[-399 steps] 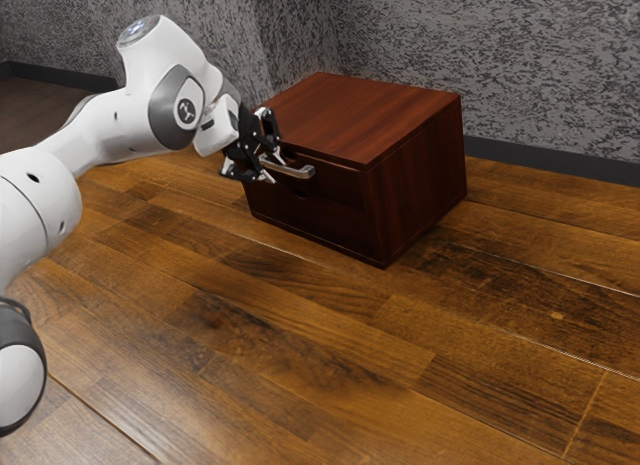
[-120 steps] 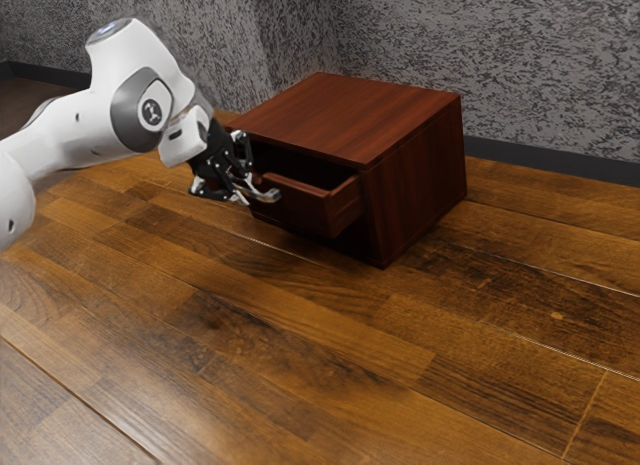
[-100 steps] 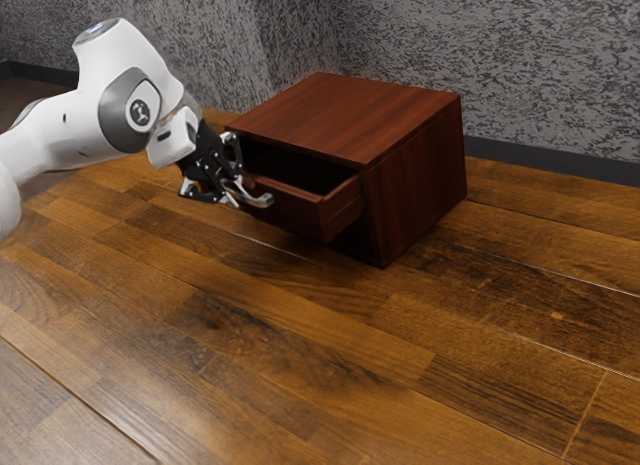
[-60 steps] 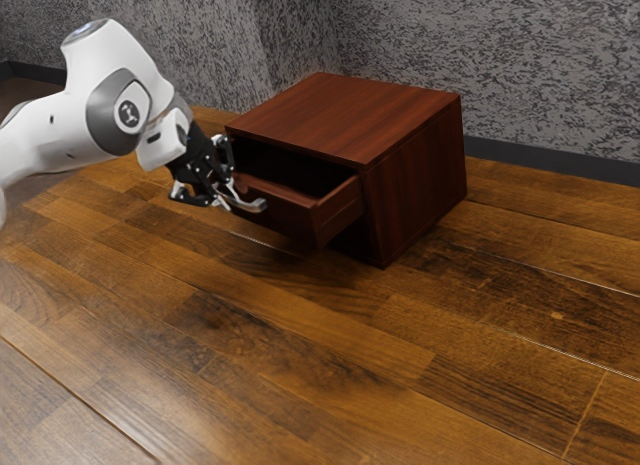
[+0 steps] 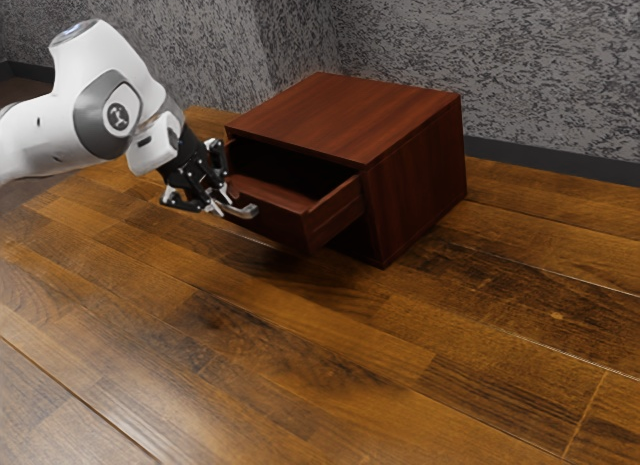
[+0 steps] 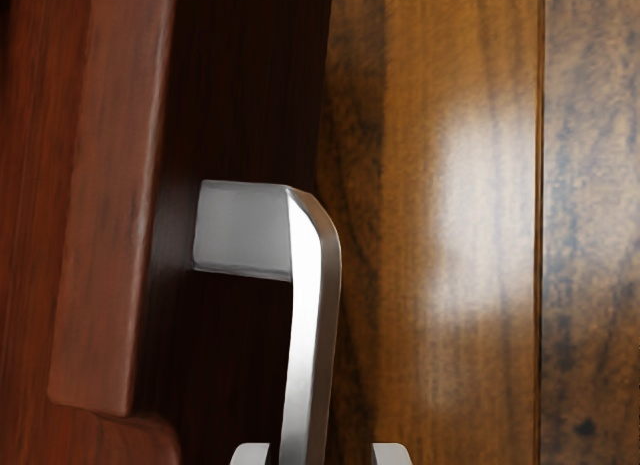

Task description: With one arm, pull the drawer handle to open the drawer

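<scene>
A dark red wooden cabinet (image 5: 380,135) stands on the floor by the grey wall. Its upper drawer (image 5: 295,210) is pulled well out toward the exterior view's left, with a dark opening above it. A silver bar handle (image 5: 236,210) sticks out of the drawer front. My black gripper (image 5: 213,196) is open around that handle, at the end of the white arm coming from the exterior view's left. Seen from the wrist, the silver handle (image 6: 305,315) runs up from just under my hand and bends into the drawer front (image 6: 100,205).
The cabinet rests on a brown plank floor (image 5: 380,355) that spreads wide toward the front and the exterior view's right. A rough grey wall (image 5: 480,45) with a dark skirting runs behind the cabinet.
The drawer was shut at first and has slid out. Over the last second my gripper has kept moving toward the exterior view's left with the handle, drawing the drawer further out.
</scene>
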### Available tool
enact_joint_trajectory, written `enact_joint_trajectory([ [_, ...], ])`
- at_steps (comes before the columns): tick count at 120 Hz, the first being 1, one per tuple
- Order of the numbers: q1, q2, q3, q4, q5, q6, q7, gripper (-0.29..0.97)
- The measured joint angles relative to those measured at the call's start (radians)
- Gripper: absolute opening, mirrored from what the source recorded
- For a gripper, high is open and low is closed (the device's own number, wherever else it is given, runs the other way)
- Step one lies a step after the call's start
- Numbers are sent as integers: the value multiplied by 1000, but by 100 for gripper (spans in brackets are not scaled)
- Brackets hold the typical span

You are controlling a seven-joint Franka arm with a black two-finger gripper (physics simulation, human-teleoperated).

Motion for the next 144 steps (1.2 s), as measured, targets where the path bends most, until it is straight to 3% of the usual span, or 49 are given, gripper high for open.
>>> enact_joint_trajectory([
  [129, 0, -114, 3, -72, 1, -12, 1, 5],
  [144, -30, -220, 43, -62, -9, -86, -1, 28],
])
